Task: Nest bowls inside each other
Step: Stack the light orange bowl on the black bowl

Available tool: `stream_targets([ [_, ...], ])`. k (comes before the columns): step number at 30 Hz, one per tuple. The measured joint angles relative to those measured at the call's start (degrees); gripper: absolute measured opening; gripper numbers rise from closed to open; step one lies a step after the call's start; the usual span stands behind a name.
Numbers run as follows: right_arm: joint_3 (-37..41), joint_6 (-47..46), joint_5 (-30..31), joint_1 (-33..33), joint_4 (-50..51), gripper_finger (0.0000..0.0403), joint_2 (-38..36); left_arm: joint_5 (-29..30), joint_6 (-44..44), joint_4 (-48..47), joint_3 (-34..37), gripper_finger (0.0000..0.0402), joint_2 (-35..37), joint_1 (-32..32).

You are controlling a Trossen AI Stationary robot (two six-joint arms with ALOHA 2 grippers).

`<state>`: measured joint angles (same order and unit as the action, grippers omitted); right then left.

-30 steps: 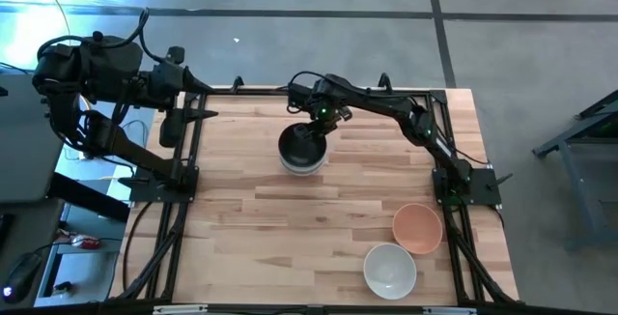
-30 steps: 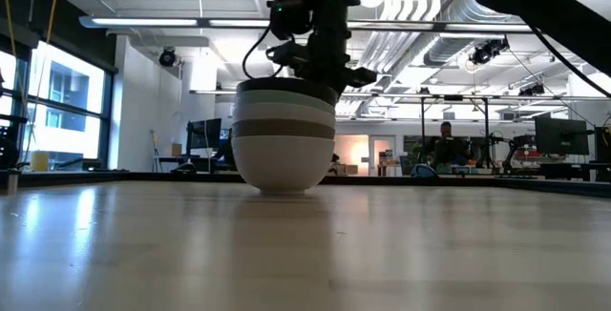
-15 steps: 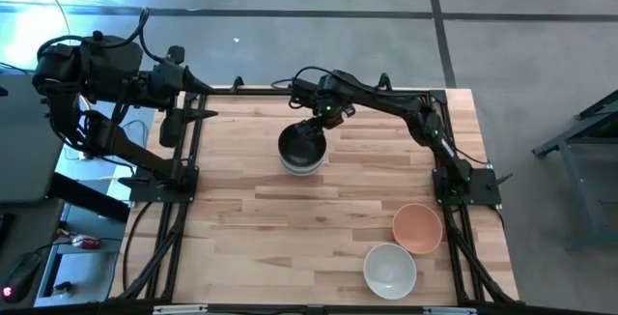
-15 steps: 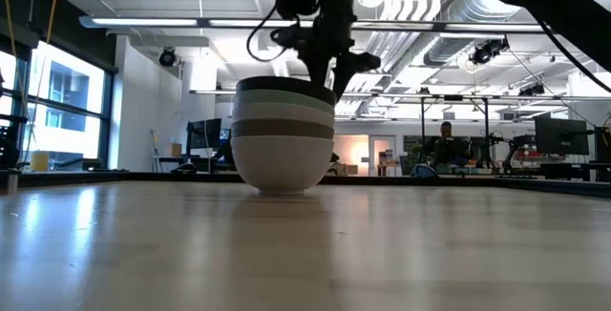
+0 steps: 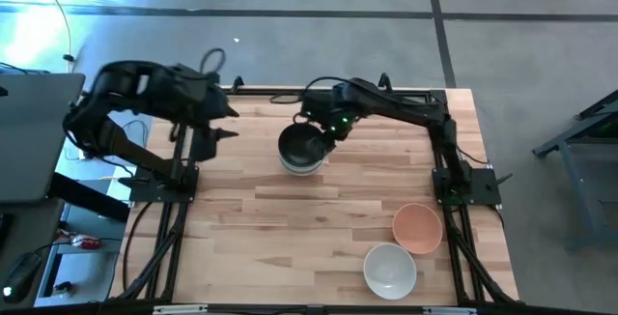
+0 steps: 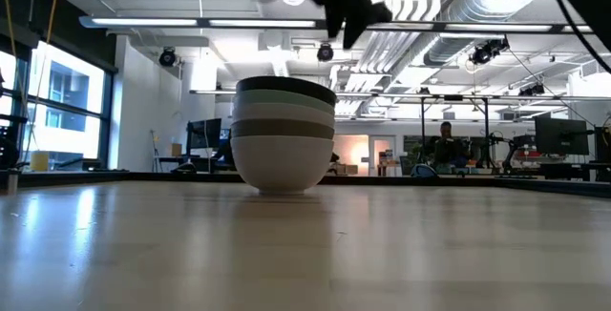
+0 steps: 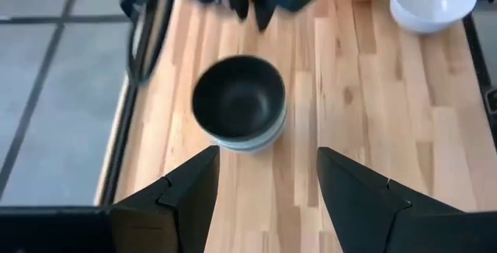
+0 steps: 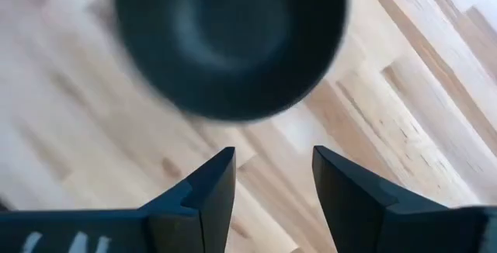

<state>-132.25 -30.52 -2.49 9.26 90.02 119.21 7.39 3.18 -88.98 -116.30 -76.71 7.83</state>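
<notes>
We see a stack of nested bowls [image 5: 302, 149] standing upright on the wooden table [image 5: 290, 228], in the far middle part of it. The black bowl [image 7: 238, 99] sits on top, and in the low view we can count below it a pale mint green bowl [image 6: 284, 100], a white band, a grey-olive bowl [image 6: 284, 128] and a white bowl [image 6: 283, 162] at the bottom that touches the table. Nothing is holding the stack. The right gripper [image 5: 323, 131] hangs just above and a little to the right of the stack, apart from it; in the right wrist view its two dark fingers [image 8: 203, 195] stand apart with bare wood between them, and the black bowl lies beyond the fingertips. In the low view this gripper [image 6: 349, 6] shows only as a dark shape near the top edge, above the rim. The left gripper [image 5: 220, 122] is over the left far edge of the table, well apart from the stack; its fingers [image 7: 186, 195] are also spread wide, and its camera looks toward the stack. Two more bowls lie near the right front corner of the table: a peach-orange bowl [image 5: 417, 228] and a single white bowl [image 5: 389, 269], just beside each other, both upright and well apart from the stack.
</notes>
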Motion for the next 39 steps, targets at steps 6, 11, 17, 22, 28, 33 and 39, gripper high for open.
stream_targets([
  [6, 0.0, 0.05, 0.99, -6.26, 0.0, 0.0165, -6.24, -5.78, -0.02, 8.31, 7.44, 0.0207, 0.0, -0.09],
  [11, 0.0, -1.47, 0.68, -12.63, 0.0, 0.0165, -10.19, -6.75, -0.07, 14.92, 10.85, 0.0207, 0.0, -0.92],
  [17, 0.0, -5.52, 0.81, -19.4, 0.0, 0.0165, -12.52, -7.21, -1.61, 16.4, 12.4, 0.0207, 0.07, -1.49],
  [22, 0.0, -6.34, 0.52, -24.79, -0.01, 0.0165, -14.41, -7.21, -3.34, 17.46, 12.44, 0.0207, 0.02, -3.12],
  [28, 0.0, -2.66, 7.38, -30.83, 0.0, 0.0165, -19.29, -7.3, -5.05, 20.47, 12.44, 0.0207, 0.0, -5.25],
  [33, 0.0, -2.41, 13.64, -32.91, 0.0, 0.0165, -25.02, -7.26, -7.59, 22.88, 12.44, 0.0207, 0.0, -6.02],
  [39, 5.5, 0.57, 15.53, -32.9, -0.24, 0.0165, -33.27, -6.75, -11.63, 25.48, 12.42, 0.0207, -0.69, -6.98],
])
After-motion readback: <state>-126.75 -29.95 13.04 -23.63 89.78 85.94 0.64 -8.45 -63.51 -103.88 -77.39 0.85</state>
